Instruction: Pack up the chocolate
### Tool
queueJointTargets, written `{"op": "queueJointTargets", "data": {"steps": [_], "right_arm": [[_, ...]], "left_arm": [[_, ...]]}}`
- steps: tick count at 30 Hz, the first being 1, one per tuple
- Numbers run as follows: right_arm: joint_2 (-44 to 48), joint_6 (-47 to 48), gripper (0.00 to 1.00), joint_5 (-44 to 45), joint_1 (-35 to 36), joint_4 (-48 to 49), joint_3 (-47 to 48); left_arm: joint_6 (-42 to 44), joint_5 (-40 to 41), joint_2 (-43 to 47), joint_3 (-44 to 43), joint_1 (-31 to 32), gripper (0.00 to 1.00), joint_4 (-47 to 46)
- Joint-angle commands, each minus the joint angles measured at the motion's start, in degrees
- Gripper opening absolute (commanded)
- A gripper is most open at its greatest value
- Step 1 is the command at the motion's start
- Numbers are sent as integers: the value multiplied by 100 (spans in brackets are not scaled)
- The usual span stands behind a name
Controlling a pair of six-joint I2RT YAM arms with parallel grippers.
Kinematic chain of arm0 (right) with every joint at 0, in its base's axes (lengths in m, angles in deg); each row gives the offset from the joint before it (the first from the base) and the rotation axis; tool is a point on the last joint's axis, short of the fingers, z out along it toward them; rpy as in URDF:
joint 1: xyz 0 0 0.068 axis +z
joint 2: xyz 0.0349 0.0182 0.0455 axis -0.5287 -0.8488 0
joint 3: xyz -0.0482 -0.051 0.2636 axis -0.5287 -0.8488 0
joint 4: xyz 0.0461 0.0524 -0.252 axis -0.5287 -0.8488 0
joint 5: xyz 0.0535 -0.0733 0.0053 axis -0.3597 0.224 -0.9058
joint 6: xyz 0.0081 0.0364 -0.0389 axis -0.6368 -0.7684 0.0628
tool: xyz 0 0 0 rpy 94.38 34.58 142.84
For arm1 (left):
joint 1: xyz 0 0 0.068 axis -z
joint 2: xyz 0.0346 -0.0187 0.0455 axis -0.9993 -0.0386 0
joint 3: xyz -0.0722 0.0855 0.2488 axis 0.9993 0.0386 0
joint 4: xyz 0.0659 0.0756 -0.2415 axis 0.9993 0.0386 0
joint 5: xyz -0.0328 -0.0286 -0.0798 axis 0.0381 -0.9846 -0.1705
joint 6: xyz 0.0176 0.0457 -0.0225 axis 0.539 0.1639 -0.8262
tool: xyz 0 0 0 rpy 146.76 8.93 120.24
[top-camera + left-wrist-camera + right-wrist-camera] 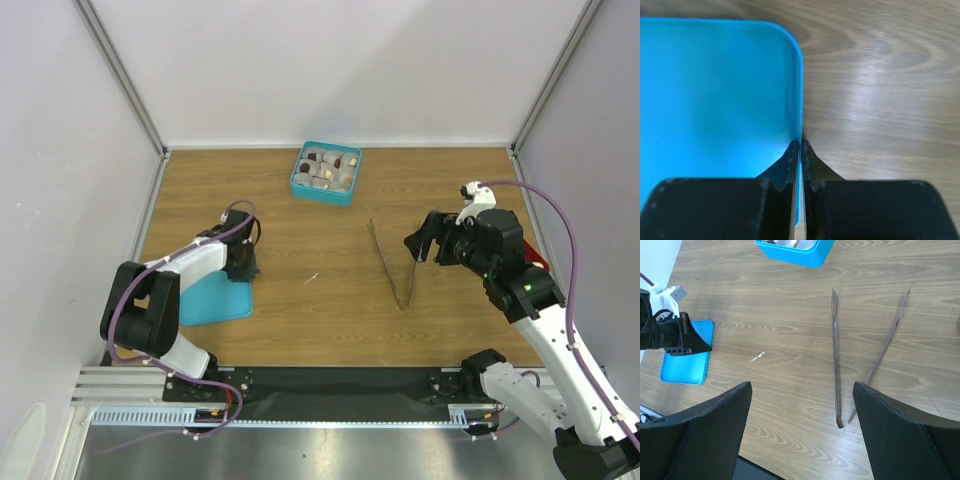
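Blue plastic lid (715,100): our left gripper (801,150) is squeezed tight on its edge, we think to lift it. Our right gripper (801,387) hangs wide open over the tweezers (835,350), holding nothing. The chocolate (327,168) sits in the box (298,186), far middle. We see no words anywhere.

the chocolate (322,168) sits in the box (322,194) at the far middle of the worktop (320,250). the tweezers (388,268) lie nearer, right of centre; the lid (205,300) lies near left.
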State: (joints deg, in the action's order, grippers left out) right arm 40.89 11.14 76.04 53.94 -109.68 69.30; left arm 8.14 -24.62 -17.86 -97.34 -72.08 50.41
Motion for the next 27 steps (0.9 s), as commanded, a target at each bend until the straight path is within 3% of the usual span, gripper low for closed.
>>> {"op": "queueJointTargets", "data": {"steps": [1,2,9,14,18,21,23,26,27], "right_arm": [[29,92,89,51,30,159,-27],[12,92,90,16,30,185,-44],[-348,-101,90,-572,22,948,-360],[-735,-1014,91,-1512,22,1845,-685],[-1103,-1368,93,-2739,-48,3536,-1054],[-1515,-482,93,-4012,-180,4515,-1073],[-1675,-120,93,-4211,-461,4641,-941],[-2149,-330,93,-4379,-734,5974,-994],[-2298,35,91,-4492,-734,6656,-1011]], "left_arm": [[-72,-1033,114,137,-6,5,-240],[-46,-1295,289,84,3,0,-232],[-186,-2456,1274,-469,205,0,-231],[-581,-3579,1889,-848,240,0,-749],[-1195,-4486,2215,-752,240,0,-1810],[-1311,-5240,2242,-917,293,0,-2051],[-1189,-5532,2215,-1032,345,0,-1946],[-898,-6016,2189,-1129,433,0,-1656],[-785,-6296,2189,-1112,468,0,-1542]]}}
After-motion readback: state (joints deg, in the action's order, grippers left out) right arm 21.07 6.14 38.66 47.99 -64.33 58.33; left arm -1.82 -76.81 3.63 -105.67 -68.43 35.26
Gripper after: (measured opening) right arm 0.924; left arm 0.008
